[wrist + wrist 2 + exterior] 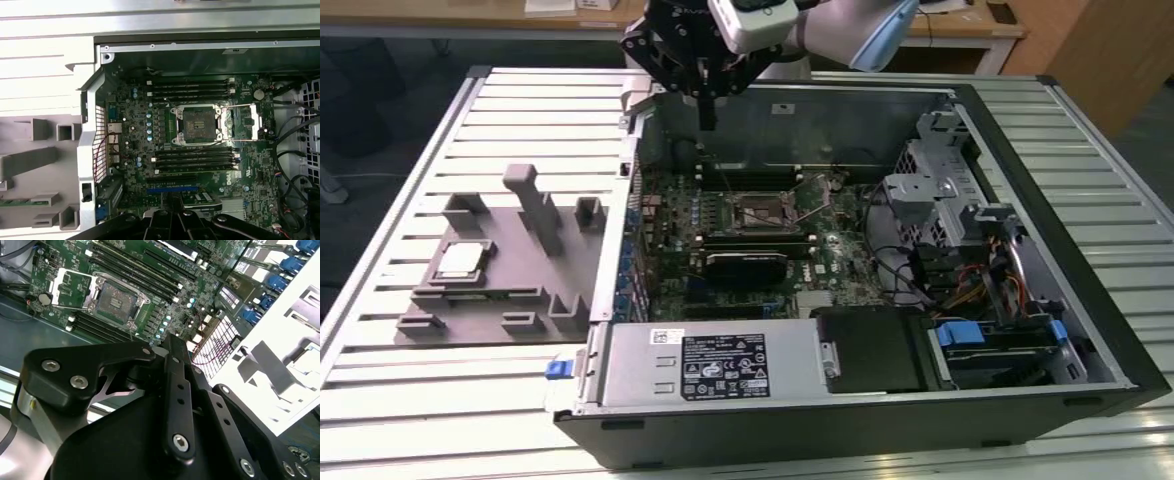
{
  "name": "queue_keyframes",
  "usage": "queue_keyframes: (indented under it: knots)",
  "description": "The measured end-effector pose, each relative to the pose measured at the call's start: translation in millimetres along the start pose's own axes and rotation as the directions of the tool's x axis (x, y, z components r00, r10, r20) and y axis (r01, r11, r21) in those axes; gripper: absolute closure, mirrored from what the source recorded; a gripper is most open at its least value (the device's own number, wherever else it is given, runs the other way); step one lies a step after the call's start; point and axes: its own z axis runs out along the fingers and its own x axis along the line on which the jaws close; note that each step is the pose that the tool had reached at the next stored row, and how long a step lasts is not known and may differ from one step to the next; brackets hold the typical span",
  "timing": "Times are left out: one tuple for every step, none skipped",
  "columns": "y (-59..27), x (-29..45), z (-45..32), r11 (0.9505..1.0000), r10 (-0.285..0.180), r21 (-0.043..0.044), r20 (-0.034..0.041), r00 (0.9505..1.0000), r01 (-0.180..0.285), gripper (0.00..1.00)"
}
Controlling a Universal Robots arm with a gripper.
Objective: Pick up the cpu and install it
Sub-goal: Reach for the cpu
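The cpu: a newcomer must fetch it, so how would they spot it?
On the exterior view's left, beside the open case, lies a grey tray. The cpu rests on its side away from the case, the one flat silvery square among grey posts.

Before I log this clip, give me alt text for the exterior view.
A robot arm's claw hangs above the far side of an open computer case, over the motherboard. The cpu lies on a grey fixture tray at the exterior view's left, outside the case, and the motherboard's socket stands open and empty.
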Motion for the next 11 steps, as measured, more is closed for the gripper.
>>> queue_keyframes:
  knots:
    - [-0.1,1.0,-0.1,1.0000,0.000,0.0001,0.0000,1.0000,0.000,0.89]
    - [-0.2,2.1,-0.1,1.0000,0.000,0.0001,0.0000,1.0000,0.000,0.89]
    - [-0.2,3.2,-0.1,1.0000,0.000,0.0001,0.0000,1.0000,0.000,0.89]
    - [-0.3,4.5,-0.1,1.0000,0.000,0.0000,0.0000,1.0000,0.000,0.89]
    - [-0.4,5.8,-0.2,1.0000,0.000,0.0001,0.0000,1.0000,0.000,0.89]
    - [-0.5,7.3,-0.2,1.0000,0.000,0.0000,0.0000,1.0000,0.000,0.89]
    - [-0.6,8.7,-0.2,1.0000,0.000,0.0001,0.0000,1.0000,0.000,0.89]
    - [-0.7,10.1,-0.3,1.0000,0.000,0.0001,0.0001,1.0000,0.000,0.89]
    - [-0.9,11.6,-0.3,1.0000,0.000,0.0001,0.0001,1.0000,0.000,0.89]
    - [-1.0,13.1,-0.4,1.0000,0.000,0.0001,0.0002,1.0000,0.000,0.89]
    - [-1.1,14.3,-0.4,1.0000,0.000,0.0001,0.0002,1.0000,0.000,0.89]
